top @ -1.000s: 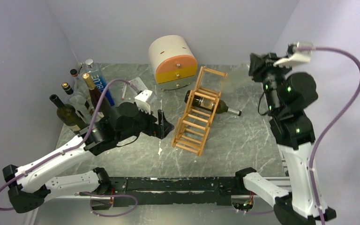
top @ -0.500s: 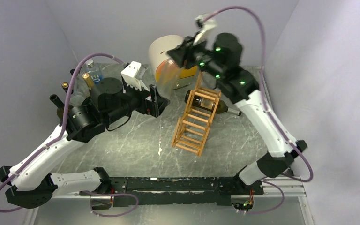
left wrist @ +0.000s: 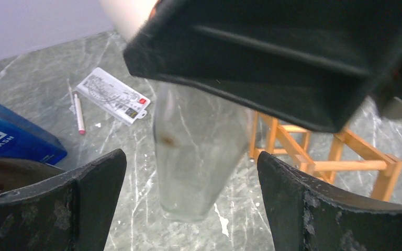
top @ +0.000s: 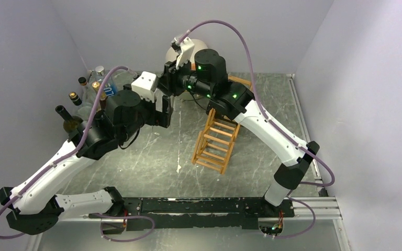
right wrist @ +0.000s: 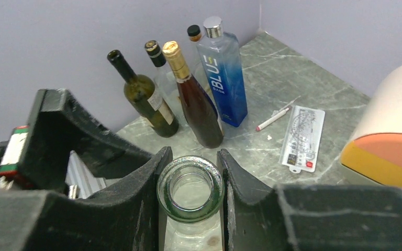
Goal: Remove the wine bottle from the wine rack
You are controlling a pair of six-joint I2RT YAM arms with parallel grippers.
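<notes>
Right wrist view has the right claw clamped on the neck of a clear bottle, mouth up. Past it at twelve o'clock stand a blue bottle, a brown one and a green one. A pen and card lie at two o'clock, and the box is at three. Only the left wrist view shows the left claw spread wide around that bottle's body, both fingers clear of it. Top view shows the right arm covering the upper tiers of the rack, where a dark bottle lay half a second ago; that arm has since swung from the box toward nine o'clock.
</notes>
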